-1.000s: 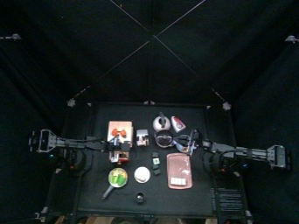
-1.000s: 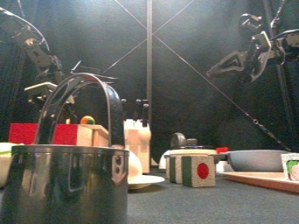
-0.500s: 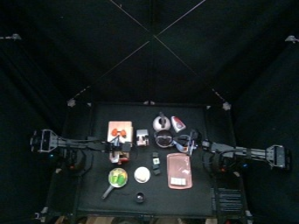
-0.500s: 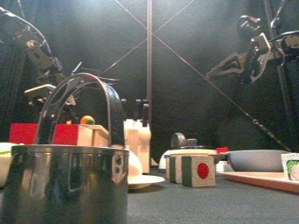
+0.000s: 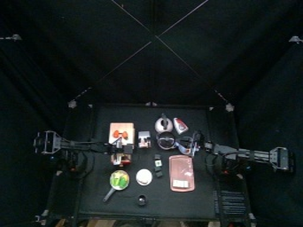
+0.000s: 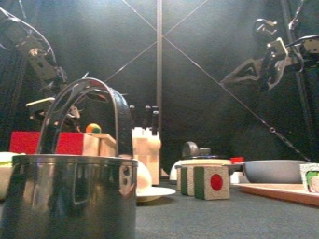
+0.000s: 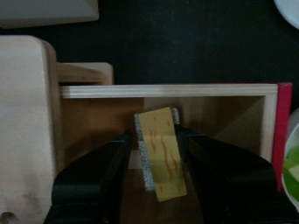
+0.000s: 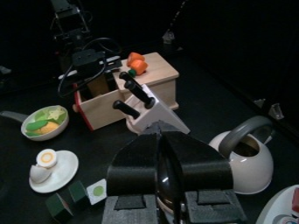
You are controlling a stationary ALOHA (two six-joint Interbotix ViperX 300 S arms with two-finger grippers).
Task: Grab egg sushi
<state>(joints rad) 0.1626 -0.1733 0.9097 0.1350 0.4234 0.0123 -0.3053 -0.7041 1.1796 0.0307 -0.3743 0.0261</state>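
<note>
The egg sushi (image 7: 162, 156) is a yellow-orange oblong block with red squiggles, lying inside a wooden box (image 7: 228, 118) that has a red side. My left gripper (image 7: 162, 140) reaches into the box, and its jaws are open around the block. In the top view the left gripper (image 5: 117, 159) sits at the table's left middle. In that view the sushi is hidden under the arm. My right gripper (image 8: 163, 164) is shut and empty. It hangs high above the table's right side (image 6: 270, 63).
A metal pot with a tall handle (image 6: 69, 187) stands close at the front left. A pink tray (image 5: 182, 173), a pan of green food (image 5: 120, 180) and a plate with an egg (image 5: 143, 177) lie along the front. A knife block (image 8: 146, 109) and a kettle (image 8: 247, 144) stand mid-table.
My left arm has sunk slightly over the box. The right arm has barely shifted.
</note>
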